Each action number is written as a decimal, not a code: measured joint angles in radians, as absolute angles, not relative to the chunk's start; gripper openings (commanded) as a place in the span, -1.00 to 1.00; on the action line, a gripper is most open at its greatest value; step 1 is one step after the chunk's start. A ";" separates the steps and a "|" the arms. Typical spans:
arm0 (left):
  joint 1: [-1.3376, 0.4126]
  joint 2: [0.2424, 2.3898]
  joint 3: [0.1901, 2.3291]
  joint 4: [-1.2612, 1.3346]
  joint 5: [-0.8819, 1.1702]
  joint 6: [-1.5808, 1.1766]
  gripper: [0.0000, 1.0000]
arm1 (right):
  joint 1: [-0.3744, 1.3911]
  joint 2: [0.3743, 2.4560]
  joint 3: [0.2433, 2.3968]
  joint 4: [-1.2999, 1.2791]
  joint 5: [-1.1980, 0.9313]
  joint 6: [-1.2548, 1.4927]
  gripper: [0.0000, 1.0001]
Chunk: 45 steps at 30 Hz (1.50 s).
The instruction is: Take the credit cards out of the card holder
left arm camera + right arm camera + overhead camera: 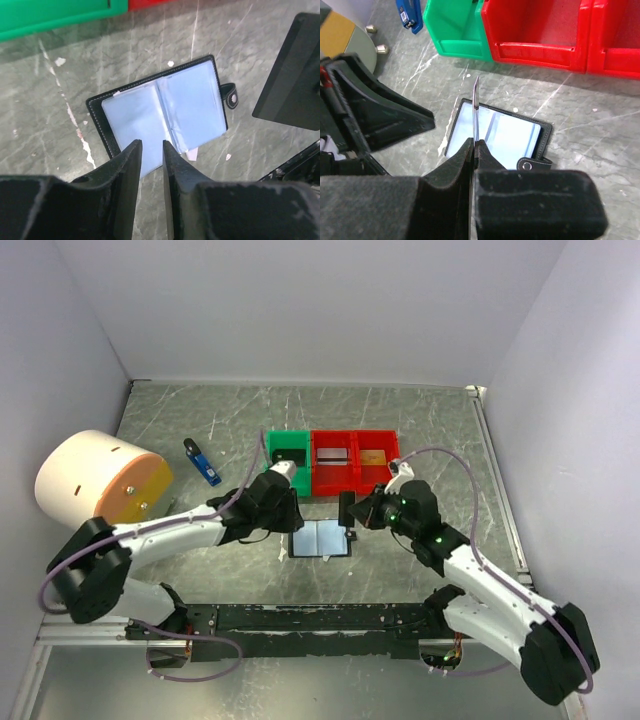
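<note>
The left gripper (pixel 151 145) hangs at the left edge of the holder (pixel 165 107), fingers slightly apart on nothing; unpinned, the open holder may slide. At its right the right gripper (pixel 475 143) pinches a black card (pixel 476 105) by one edge, which could twist loose. Beyond the holder stand bins (pixel 540 50); both grippers crowd it.
</note>
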<state>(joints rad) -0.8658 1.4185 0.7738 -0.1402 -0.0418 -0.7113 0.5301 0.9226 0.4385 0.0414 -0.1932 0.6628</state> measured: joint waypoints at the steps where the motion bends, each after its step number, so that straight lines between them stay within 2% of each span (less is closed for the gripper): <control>1: -0.866 1.390 0.770 -0.144 -0.062 -0.714 -0.08 | 0.530 0.893 0.430 0.038 -0.187 0.646 -1.00; 7: -0.866 1.121 0.632 -0.124 -0.153 -0.739 0.53 | 0.541 0.721 0.357 0.036 -0.155 0.575 -1.00; 13: -0.857 1.068 0.631 -0.167 -0.239 -0.745 0.85 | 0.601 0.618 0.307 0.119 -0.107 0.578 -1.00; 19: -0.765 1.081 0.630 -0.260 -0.274 -0.757 0.88 | 0.875 0.729 0.380 0.099 0.119 0.502 -1.00; 23: -0.665 1.018 0.604 -0.290 -0.275 -0.770 0.89 | 0.981 0.766 0.423 0.109 0.263 0.404 -1.00; 28: -0.640 0.910 0.566 -0.307 -0.278 -0.776 0.89 | 0.990 0.807 0.424 0.203 0.360 0.226 -1.00; 32: -0.638 0.882 0.566 -0.319 -0.297 -0.779 0.89 | 0.990 0.921 0.444 0.315 0.377 0.051 -1.00; 39: -0.635 0.891 0.579 -0.363 -0.337 -0.789 0.91 | 0.982 1.296 0.732 0.308 0.381 -0.270 -1.00; 45: -0.630 0.916 0.615 -0.371 -0.337 -0.786 0.93 | 0.888 1.441 0.891 0.263 0.282 -0.467 -1.00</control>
